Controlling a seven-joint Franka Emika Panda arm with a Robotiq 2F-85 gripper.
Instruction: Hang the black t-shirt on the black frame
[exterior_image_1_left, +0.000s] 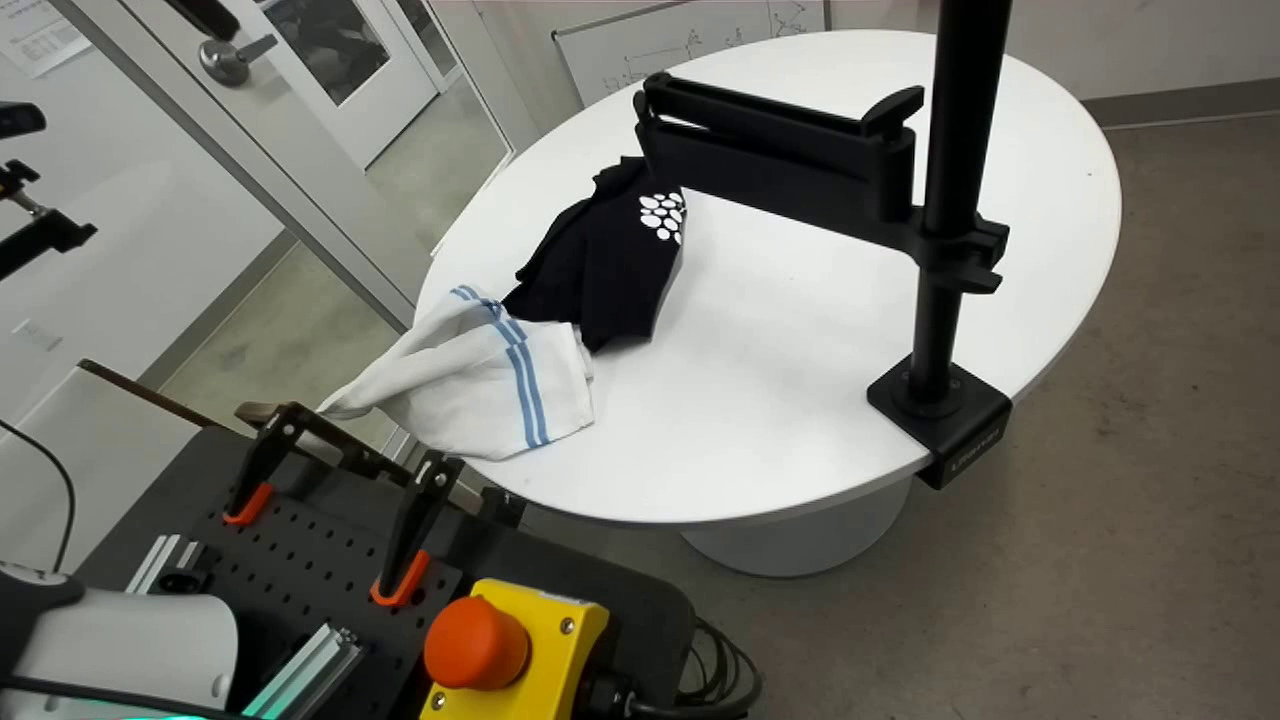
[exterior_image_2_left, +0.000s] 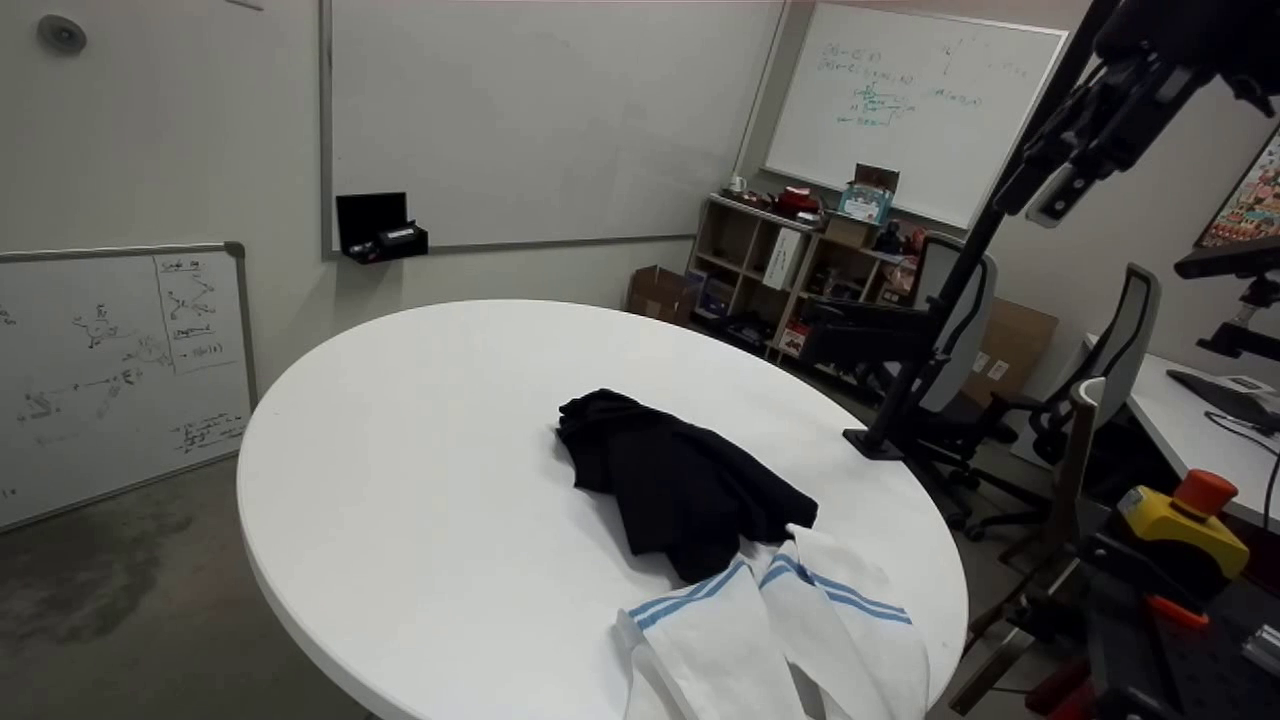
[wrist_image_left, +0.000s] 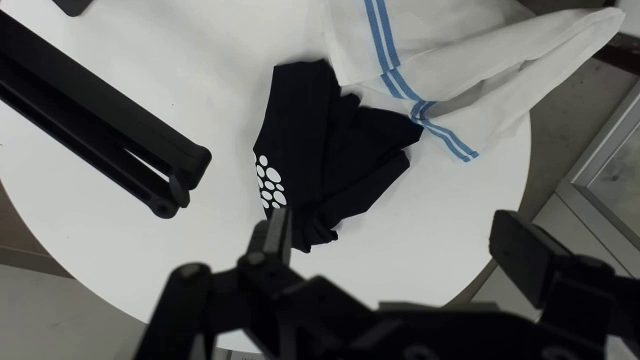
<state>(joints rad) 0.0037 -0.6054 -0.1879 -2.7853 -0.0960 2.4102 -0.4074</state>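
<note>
A black t-shirt (exterior_image_1_left: 612, 265) lies crumpled on a round white table (exterior_image_1_left: 780, 420), touching a blue-striped towel (exterior_image_1_left: 480, 390). The raised gripper (wrist_image_left: 391, 232) holds nothing, its jaws wide apart. Grasping near the towel could drag it along; a shallow pinch might slip short of the black folding-arm frame (exterior_image_1_left: 770, 187).

Soft, diffuse light brightened the white table (wrist_image_left: 220, 75) beyond the gripper (wrist_image_left: 390, 225), whose nearest parts looked blurred; faint shadows edged the black t-shirt (wrist_image_left: 300, 135), its folds barely readable.
</note>
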